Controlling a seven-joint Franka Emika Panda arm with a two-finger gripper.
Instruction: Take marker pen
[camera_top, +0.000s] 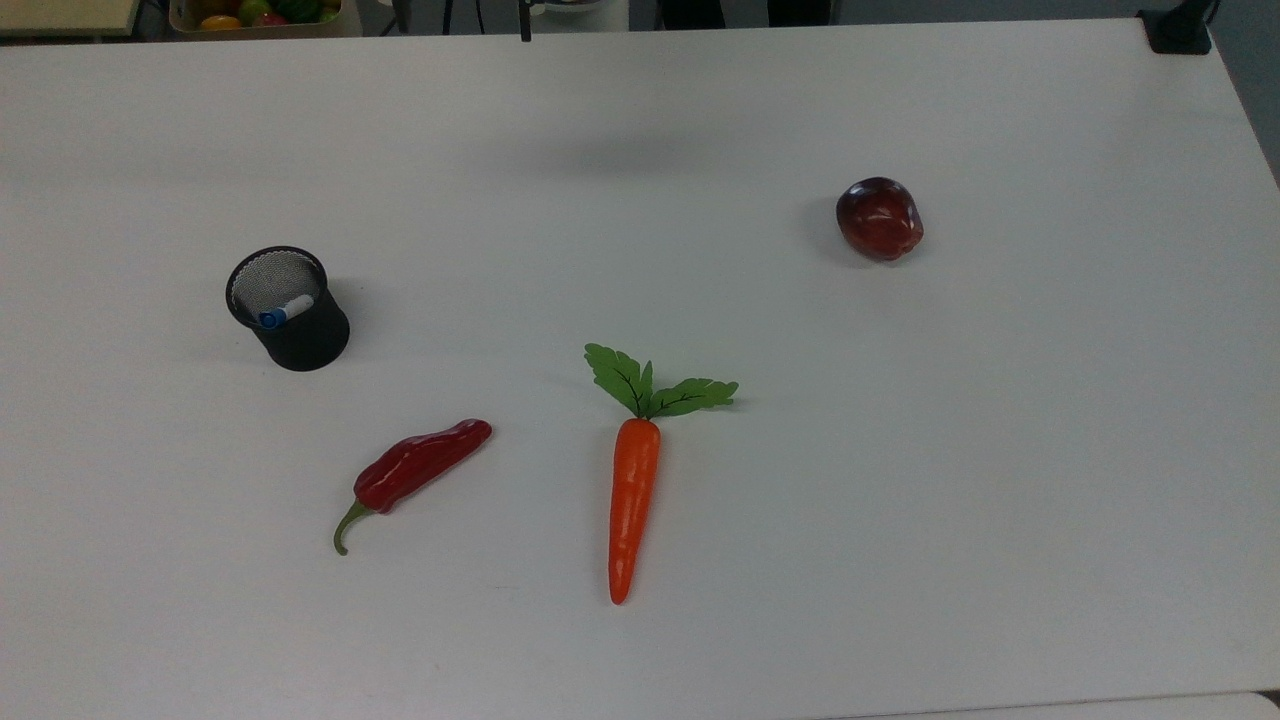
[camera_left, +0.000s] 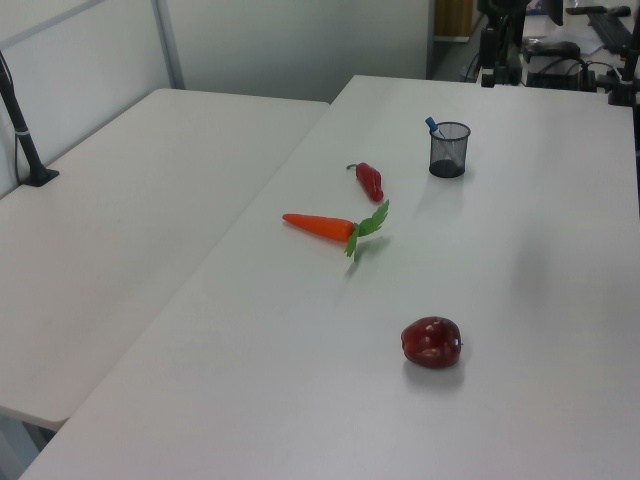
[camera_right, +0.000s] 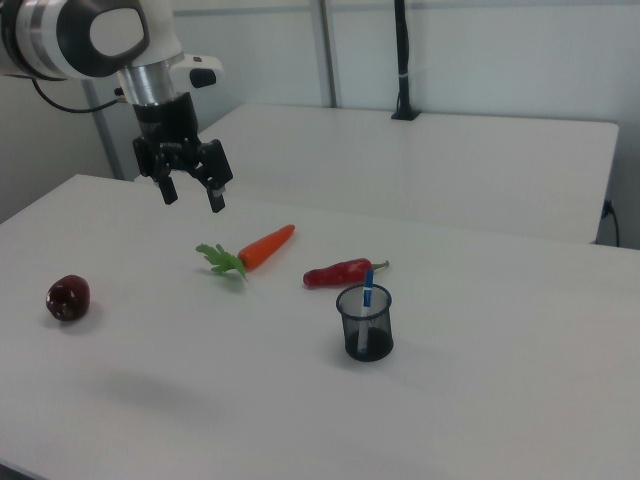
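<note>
White worktop (camera_top: 900, 500), office bg w/ a 2nd table and partition wall. Task not started: marker pen (camera_right: 367, 290) stands blue end up inside the black mesh cup (camera_right: 365, 322), leaning on its rim, untouched. Pincer (camera_right: 190, 190) hangs well above the worktop, fingers spread wide, holding nothing, well apart from the cup. Left to do: approach, descend, grip, lift. Also on worktop: carrot (camera_top: 633, 490), red chili pepper (camera_top: 420, 467), prob. a dark red apple (camera_top: 879, 218).

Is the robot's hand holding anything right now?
No, nothing. The gripper hangs open in the air above the table, and the marker pen stands in the black mesh cup.
</note>
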